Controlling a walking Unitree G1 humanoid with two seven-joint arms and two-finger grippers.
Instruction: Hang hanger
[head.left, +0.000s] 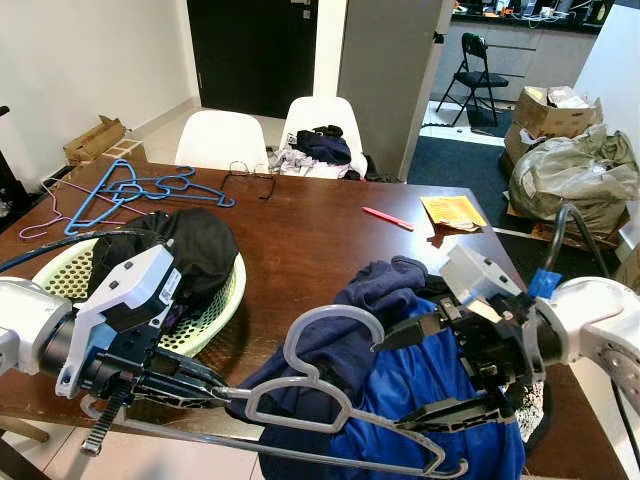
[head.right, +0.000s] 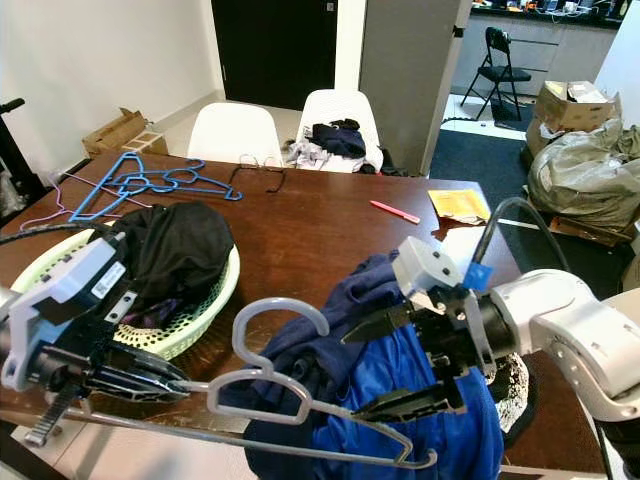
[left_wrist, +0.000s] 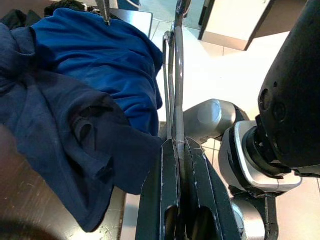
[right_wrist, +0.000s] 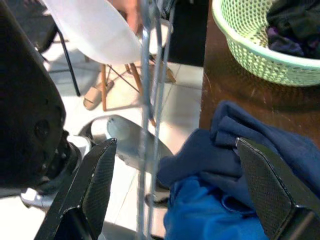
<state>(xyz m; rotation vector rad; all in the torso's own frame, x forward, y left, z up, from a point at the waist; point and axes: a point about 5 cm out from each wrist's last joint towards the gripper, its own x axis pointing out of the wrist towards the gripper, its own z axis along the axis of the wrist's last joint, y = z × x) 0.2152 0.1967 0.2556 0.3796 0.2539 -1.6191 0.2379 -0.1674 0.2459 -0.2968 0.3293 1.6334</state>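
Indoors, a dark wooden counter (head.left: 320, 240) carries the scene, with two white chairs (head.left: 222, 140) pushed up at its far side, one of them heaped with clothes. On the counter's near edge lies a pile of blue garments (head.left: 400, 370), a navy piece bunched over a brighter blue one. To the robot's left sits a pale green laundry basket (head.left: 215, 310) holding a black garment (head.left: 195, 245). Beyond it, blue hangers (head.left: 135, 188) lie tangled on the wood beside a pink one and a pair of glasses (head.left: 250, 178). A yellow packet (head.left: 453, 211) and a red pen (head.left: 387, 218) rest toward the far right; no writing on either can be read. The left gripper (head.left: 205, 392) is clenched on the end of a grey hanger (head.left: 320, 395), held low across the counter's front edge with its hook rising before the blue garments. The right gripper (head.left: 425, 370) stands released, its fingers spread wide, one above and one below the hanger's other shoulder, just against the garments.
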